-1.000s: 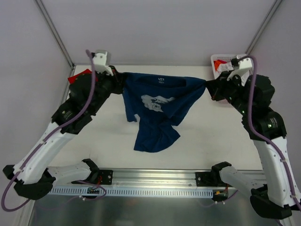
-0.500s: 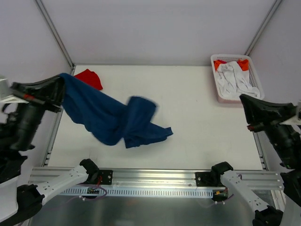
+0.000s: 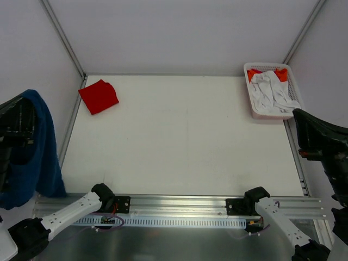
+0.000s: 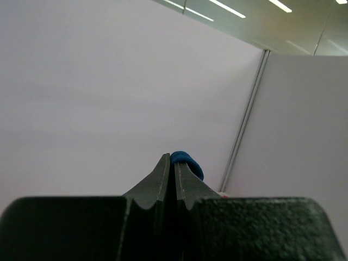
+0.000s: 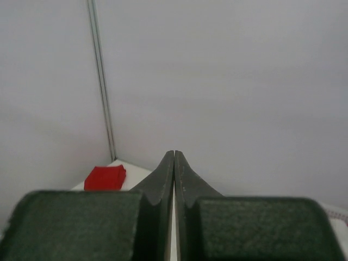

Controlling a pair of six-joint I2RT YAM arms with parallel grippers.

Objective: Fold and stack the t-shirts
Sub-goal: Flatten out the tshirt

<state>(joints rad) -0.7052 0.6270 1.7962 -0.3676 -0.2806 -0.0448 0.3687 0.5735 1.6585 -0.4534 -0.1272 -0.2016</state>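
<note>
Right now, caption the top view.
Navy shirt hangs at left; folded red shirt and basket sit in the far corners.

The left arm (image 3: 19, 128) is lifted high beyond the left edge of the counter (image 3: 179, 136), while its lowest link lies along the counter's near edge. The left fingers (image 4: 162, 179) are pressed together, pinching a fold of the navy t-shirt (image 3: 42, 157), which hangs down from them. The right arm (image 3: 321, 138) is lifted beyond the counter's right edge, mirroring the left arm. The right fingers (image 5: 165, 174) are closed tip against tip.
</note>
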